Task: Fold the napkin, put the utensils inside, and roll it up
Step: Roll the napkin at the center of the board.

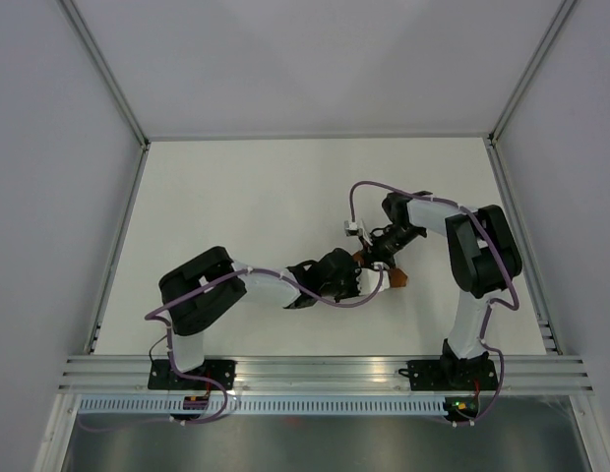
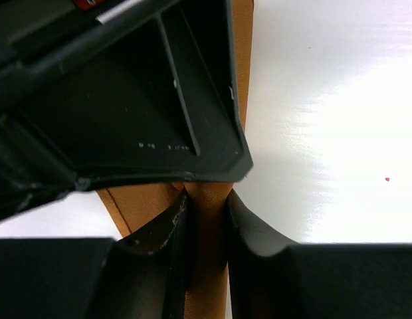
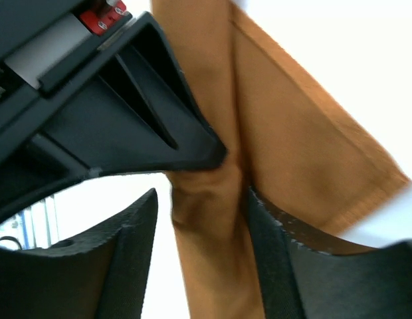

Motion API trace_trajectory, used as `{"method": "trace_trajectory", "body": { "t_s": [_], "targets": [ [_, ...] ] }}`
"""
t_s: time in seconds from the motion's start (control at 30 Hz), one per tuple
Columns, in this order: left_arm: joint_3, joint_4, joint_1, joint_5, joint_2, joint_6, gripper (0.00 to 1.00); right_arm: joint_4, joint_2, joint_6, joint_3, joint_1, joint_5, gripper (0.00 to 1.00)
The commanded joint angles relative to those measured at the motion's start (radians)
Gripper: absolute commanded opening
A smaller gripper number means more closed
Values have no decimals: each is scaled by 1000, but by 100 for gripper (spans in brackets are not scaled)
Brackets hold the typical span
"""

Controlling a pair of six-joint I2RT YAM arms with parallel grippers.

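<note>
The rust-orange napkin (image 1: pixel 396 278) is rolled into a narrow bundle right of the table's middle, and only two small parts show from above. My left gripper (image 1: pixel 369 282) is shut on the roll (image 2: pixel 206 226), with both pads pressing its sides. My right gripper (image 1: pixel 382 258) straddles the same roll (image 3: pixel 206 219) and is open. Its right finger (image 3: pixel 272 246) touches the cloth, while bare table shows between its left finger (image 3: pixel 119 259) and the roll. A flat, hemmed part of the napkin (image 3: pixel 306 139) spreads out beyond. The utensils are hidden.
The two grippers sit almost against each other; the other arm's dark body fills the top of each wrist view (image 2: pixel 126 100) (image 3: pixel 113 113). White table (image 1: pixel 246 197) spreads around them, bounded by metal rails (image 1: pixel 118 246) at the sides.
</note>
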Motion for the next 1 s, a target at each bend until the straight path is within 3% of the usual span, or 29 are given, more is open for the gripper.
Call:
{"method": "trace_trajectory", "body": {
  "t_s": [0.0,0.43,0.8,0.97],
  "targets": [
    [6,-200,18,148,43,-126,4,81,-50,6,3,-25,35,64],
    [135,-391,131,373,104,-258,2,229,-291,134,-69,-151,15,65],
    [303,-592,223,662,244,-335,2,361,-627,110,-351,-199,-21,67],
    [377,-686,256,748,324,-358,3,545,-788,133,-529,-165,56,70]
  ]
}}
